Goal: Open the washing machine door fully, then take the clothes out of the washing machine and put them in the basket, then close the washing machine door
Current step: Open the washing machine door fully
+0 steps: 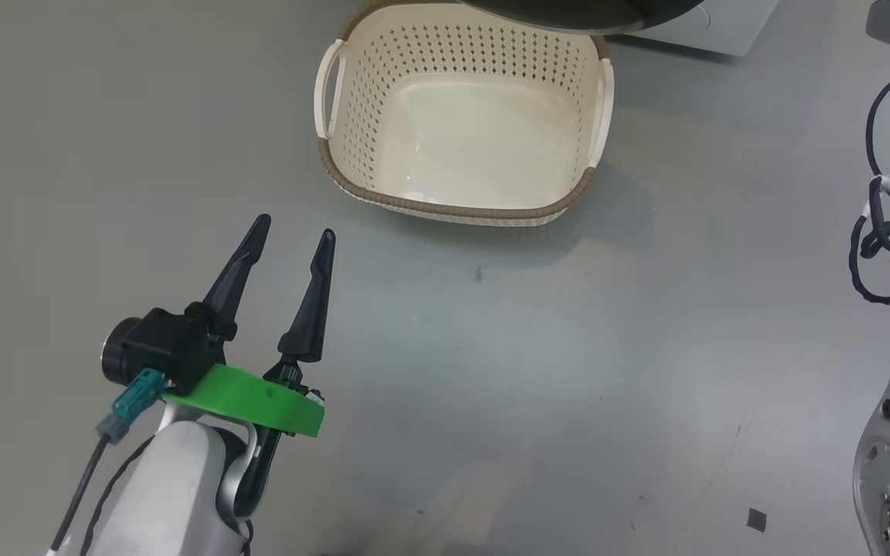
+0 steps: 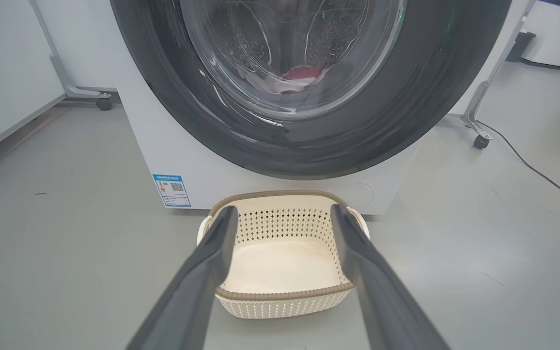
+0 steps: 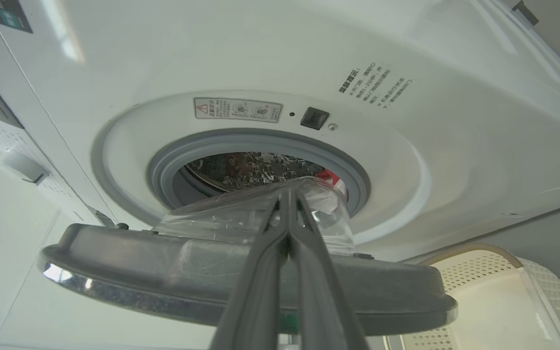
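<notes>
The washer (image 3: 260, 58) stands with its door (image 3: 163, 262) swung partway out from the grey-ringed opening, the glass bowl turned toward the drum. The clothes (image 3: 329, 176), red with white, lie inside the drum, showing past the door's glass. The basket (image 1: 456, 208) sits on the floor (image 1: 568, 386) just before the washer's front, its far rim under the door's black edge. The right claw (image 3: 287, 194) is clenched, finger against finger, its tips up by the door's glass bowl; I cannot tell whether they touch it. The left claw (image 1: 294, 227) is released, fingers spread, above the floor near the basket's near left corner, apart from it and pointing toward the basket and washer.
</notes>
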Robot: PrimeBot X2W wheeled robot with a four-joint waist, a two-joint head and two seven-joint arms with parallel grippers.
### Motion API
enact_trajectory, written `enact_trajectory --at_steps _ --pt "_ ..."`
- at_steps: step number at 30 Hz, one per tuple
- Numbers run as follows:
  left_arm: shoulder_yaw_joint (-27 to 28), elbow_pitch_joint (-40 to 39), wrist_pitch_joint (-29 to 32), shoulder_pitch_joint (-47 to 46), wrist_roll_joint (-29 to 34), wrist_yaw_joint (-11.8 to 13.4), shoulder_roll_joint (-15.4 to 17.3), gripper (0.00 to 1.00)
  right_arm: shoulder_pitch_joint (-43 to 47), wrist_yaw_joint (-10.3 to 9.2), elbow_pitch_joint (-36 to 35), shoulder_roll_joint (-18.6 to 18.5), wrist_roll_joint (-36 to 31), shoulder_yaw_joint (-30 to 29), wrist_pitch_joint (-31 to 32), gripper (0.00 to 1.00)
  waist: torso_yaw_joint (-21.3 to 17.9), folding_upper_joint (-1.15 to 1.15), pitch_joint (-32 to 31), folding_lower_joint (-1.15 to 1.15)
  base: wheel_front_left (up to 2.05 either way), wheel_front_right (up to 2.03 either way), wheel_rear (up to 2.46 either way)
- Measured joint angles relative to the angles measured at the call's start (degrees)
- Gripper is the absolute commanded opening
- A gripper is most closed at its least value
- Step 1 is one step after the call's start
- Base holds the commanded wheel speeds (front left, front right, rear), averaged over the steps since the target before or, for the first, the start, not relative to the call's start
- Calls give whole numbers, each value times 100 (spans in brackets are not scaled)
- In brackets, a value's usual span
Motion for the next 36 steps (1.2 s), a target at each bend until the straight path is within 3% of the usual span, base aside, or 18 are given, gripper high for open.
enact_trajectory --at_steps 10,36 --pt "43 44 0 -15 -27 0 -12 100 -472 -3 814 32 276 -47 480 0 114 0 53 0 0 0 0" --pt "47 178 1 -26 -90 0 -34 100 -1152 -42 1968 18 586 141 1330 0 199 0 -39 0 0 0 0"
